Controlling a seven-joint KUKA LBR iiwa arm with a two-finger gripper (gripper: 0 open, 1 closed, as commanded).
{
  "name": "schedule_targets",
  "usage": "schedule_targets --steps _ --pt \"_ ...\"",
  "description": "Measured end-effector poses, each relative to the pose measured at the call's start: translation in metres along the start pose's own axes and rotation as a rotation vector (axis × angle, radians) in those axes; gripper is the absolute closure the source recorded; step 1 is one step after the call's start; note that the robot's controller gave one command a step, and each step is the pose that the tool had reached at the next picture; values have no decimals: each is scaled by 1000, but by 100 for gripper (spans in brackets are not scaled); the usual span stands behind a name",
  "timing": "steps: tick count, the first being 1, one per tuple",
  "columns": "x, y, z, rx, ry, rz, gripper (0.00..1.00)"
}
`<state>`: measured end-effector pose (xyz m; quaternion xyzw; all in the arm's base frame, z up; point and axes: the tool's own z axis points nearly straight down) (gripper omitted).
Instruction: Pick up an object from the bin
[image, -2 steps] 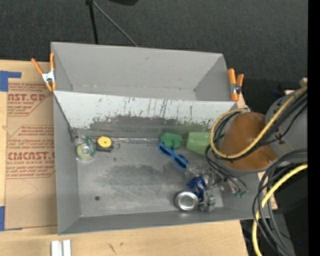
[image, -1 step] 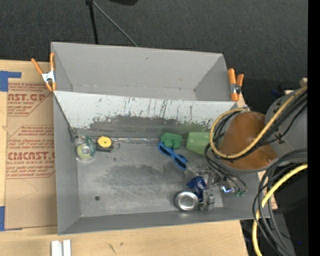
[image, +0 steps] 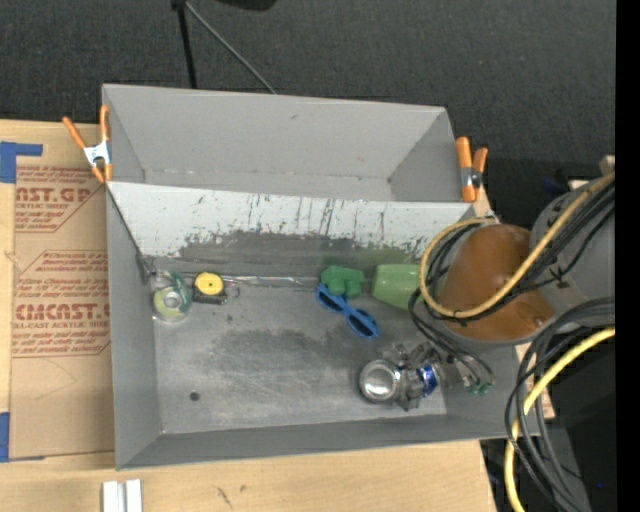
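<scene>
Gripper low in the near right corner of the grey bin (image: 135, 300), beside a shiny round thing.

The gripper (image: 412, 384) sits close to the bin floor near the front wall. The orange wrist cover (image: 490, 285) and looped yellow-and-black cables (image: 440, 290) are above it on the right. Just to its left, touching or nearly so, lies a shiny silver round thing (image: 377, 382). Further back, near the rear slope, a dark green block (image: 343, 278) lies just beside a pale green block (image: 395, 284), with a blue looped piece (image: 348, 310) in front of them. Well apart, at the far left, are a small yellow disc (image: 207, 286) and a clear greenish round thing (image: 170, 303).
</scene>
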<state>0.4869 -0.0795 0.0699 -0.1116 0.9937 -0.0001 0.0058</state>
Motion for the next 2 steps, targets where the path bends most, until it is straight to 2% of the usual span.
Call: schedule_targets --steps 1,2 --pt "-1 1 -33 -1 9 0 100" --pt "-4 1 -84 0 7 -1 100"
